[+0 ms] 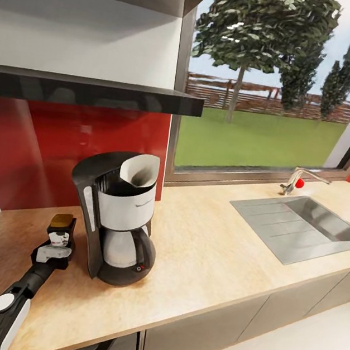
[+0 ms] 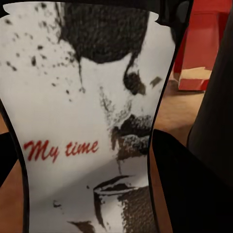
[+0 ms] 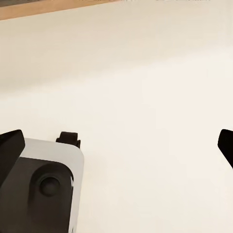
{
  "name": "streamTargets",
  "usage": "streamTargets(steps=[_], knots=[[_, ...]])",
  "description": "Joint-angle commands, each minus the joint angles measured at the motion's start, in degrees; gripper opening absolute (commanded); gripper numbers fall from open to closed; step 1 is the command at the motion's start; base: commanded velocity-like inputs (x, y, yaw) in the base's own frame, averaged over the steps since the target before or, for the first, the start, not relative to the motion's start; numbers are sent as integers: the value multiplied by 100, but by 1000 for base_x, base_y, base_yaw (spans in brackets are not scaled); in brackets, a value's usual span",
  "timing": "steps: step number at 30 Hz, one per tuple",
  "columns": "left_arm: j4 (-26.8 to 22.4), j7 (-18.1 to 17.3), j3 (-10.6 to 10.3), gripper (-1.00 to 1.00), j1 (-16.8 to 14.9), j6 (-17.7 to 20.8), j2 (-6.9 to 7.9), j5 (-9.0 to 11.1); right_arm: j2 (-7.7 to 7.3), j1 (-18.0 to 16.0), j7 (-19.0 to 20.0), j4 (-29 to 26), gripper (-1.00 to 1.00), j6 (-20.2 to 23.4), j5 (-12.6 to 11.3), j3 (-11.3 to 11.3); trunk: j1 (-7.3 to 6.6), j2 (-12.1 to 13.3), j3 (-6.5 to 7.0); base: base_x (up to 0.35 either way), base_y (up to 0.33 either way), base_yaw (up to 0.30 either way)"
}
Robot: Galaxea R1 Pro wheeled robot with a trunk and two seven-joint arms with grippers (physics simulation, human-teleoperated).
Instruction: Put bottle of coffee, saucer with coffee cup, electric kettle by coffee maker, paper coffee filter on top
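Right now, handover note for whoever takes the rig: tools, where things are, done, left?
Left tool: shut on the bottle of coffee, low at the countertop just left of the coffee maker; whether it rests there I cannot tell.
Right tool: open, empty, over pale floor.
Done: coffee maker on countertop, paper coffee filter in its top.
Left: release bottle; fetch saucer, coffee cup, electric kettle.
The kitchen shelf hangs above.
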Motion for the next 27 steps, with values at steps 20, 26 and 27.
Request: streamTargets(steps=[20, 26, 27], knots=[[474, -22, 27, -100, 0, -499, -11, -39, 0, -5, -3, 5, 100, -16, 49, -45, 3, -12, -12, 53, 0, 0], [475, -22, 26, -100, 0, -501, -20, -39, 0, -5, -3, 5, 100, -16, 48, -44, 3, -12, -12, 20, 0, 0], [475, -19, 26, -100, 0, -502, -20, -39, 0, -5, -3, 5, 100, -16, 48, -45, 3, -12, -12, 2, 0, 0]])
